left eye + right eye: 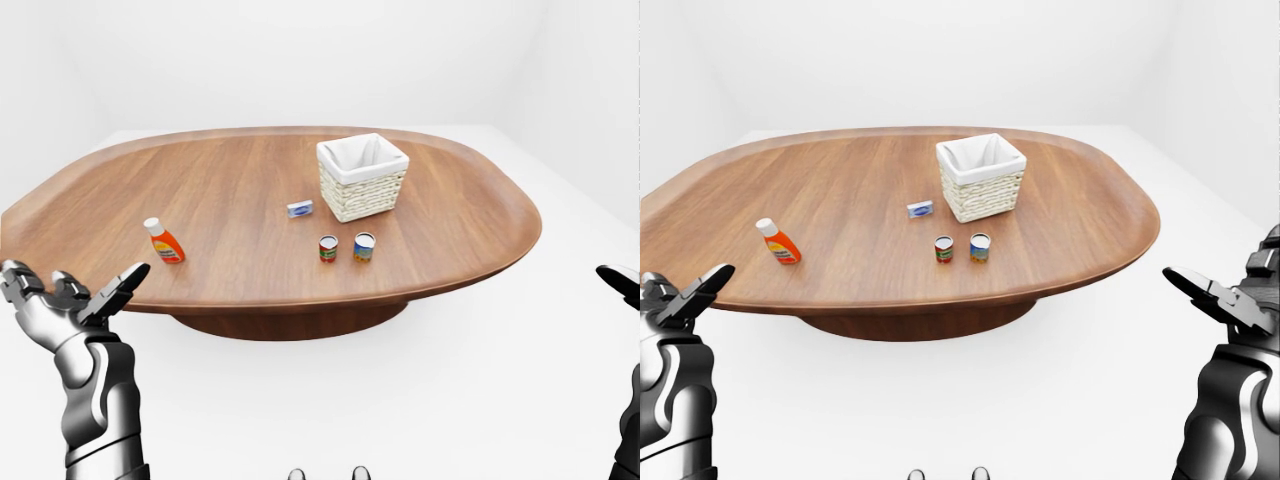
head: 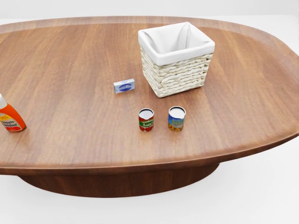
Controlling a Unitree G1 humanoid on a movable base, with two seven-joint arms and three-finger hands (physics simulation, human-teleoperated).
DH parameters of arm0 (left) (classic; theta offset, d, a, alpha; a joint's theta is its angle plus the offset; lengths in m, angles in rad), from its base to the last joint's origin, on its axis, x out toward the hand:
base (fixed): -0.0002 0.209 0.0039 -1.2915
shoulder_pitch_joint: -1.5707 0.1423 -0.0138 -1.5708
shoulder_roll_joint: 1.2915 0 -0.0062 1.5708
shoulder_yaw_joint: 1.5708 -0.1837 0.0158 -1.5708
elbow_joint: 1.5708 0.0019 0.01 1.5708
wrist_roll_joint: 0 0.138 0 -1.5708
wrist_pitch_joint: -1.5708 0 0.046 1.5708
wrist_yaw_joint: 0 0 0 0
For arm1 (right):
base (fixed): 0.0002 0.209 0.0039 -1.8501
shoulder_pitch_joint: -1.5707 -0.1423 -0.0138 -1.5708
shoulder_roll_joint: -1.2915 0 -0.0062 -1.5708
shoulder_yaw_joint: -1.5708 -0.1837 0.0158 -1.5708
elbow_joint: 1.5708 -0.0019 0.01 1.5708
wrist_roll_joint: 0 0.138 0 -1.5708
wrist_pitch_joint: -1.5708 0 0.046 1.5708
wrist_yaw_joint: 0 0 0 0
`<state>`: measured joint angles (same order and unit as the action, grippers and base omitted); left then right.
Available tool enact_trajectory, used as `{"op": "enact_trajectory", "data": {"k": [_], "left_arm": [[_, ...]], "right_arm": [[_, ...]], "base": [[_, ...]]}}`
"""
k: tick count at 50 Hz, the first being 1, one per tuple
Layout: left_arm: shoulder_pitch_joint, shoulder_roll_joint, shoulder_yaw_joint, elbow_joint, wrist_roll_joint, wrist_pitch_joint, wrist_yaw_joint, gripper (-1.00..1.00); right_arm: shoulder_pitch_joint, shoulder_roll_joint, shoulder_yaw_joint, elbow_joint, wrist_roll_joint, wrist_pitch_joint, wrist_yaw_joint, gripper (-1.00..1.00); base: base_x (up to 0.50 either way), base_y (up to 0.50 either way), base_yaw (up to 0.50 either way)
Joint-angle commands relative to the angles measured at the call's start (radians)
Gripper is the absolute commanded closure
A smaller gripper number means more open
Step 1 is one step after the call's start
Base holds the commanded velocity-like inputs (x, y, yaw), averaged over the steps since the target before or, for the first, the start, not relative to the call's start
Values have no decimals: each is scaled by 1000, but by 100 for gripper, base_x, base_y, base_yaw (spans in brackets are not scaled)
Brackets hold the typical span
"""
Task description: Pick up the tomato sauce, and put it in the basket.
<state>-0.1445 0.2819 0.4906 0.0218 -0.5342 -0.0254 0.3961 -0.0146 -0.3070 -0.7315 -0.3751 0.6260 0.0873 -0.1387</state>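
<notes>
The tomato sauce (image 2: 146, 120) is a small red can with a green band, upright on the wooden table (image 2: 70, 70) near its lower edge in the head view. The white-lined wicker basket (image 2: 176, 58) stands up and to the right of it, apart from it. My left hand (image 1: 75, 298) is open and empty at the lower left of the left-eye view, off the table's edge. My right hand (image 1: 1218, 295) is open and empty at the lower right of the right-eye view, well away from the table.
A blue-and-yellow can (image 2: 176, 118) stands just right of the tomato sauce. A small blue box (image 2: 124, 86) lies left of the basket. An orange bottle (image 2: 10, 119) stands at the table's left. White floor (image 1: 400, 400) surrounds the table.
</notes>
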Motion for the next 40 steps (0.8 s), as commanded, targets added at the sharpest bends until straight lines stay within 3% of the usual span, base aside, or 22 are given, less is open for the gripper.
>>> {"op": "enact_trajectory", "data": {"k": [1,33,40], "left_arm": [[-3,0,-4,13,1,-9,-4,-100],[-2,0,-5,9,-1,0,-6,-100],[-6,0,-9,25,1,-11,-11,-100]], "right_arm": [[0,1,1,8,1,0,4,-100],[-5,1,16,15,-10,0,5,-100],[-4,5,29,13,-51,0,11,-100]], "base": [[0,-39,0],[0,-39,0],[0,0,0]]}}
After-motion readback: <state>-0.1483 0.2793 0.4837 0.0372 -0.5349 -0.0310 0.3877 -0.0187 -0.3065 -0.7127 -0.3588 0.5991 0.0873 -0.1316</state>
